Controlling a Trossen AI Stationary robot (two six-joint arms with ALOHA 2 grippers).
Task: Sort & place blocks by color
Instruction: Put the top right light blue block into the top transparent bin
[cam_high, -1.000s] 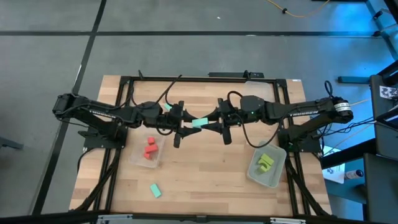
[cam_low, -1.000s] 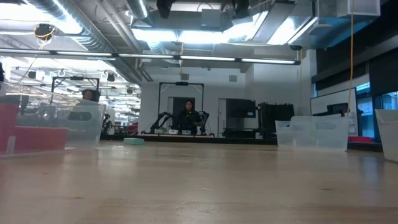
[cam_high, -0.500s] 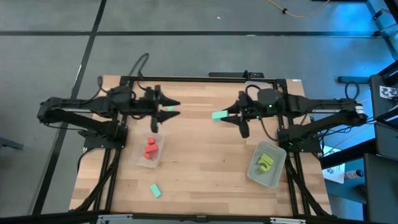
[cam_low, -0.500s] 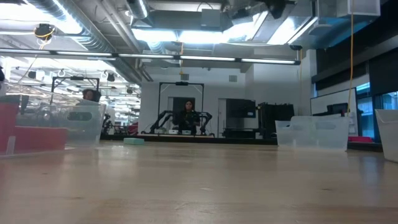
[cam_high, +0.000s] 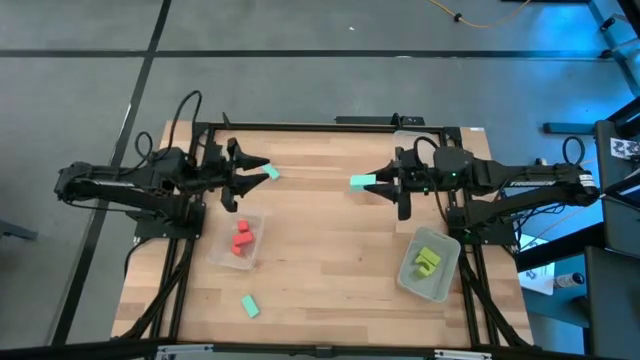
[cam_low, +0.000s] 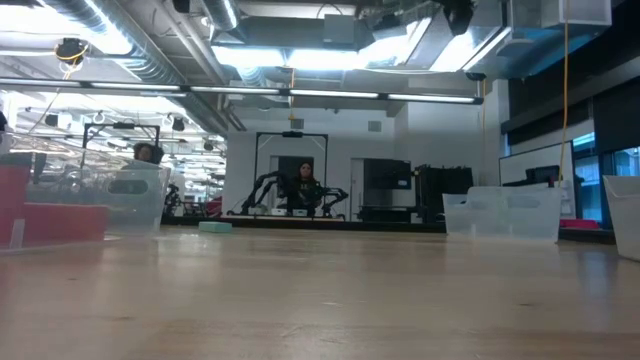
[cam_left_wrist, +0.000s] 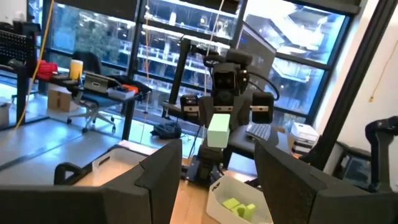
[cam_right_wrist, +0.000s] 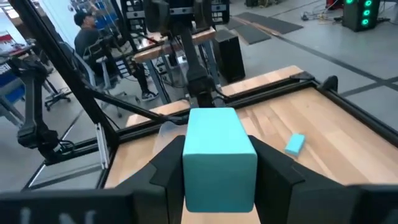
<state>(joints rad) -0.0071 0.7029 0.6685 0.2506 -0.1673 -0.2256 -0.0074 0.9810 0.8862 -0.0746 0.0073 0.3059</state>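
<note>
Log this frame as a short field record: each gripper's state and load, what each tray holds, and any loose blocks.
left gripper: open, empty, raised over the table's left side
right gripper: shut on teal block, held above the table
loose teal blocks: one near the left gripper's tip, one at the front left
left tray: red blocks
right tray: yellow-green blocks

left gripper: raised, fingers apart, empty; right gripper: raised, fingers clamped on block
</note>
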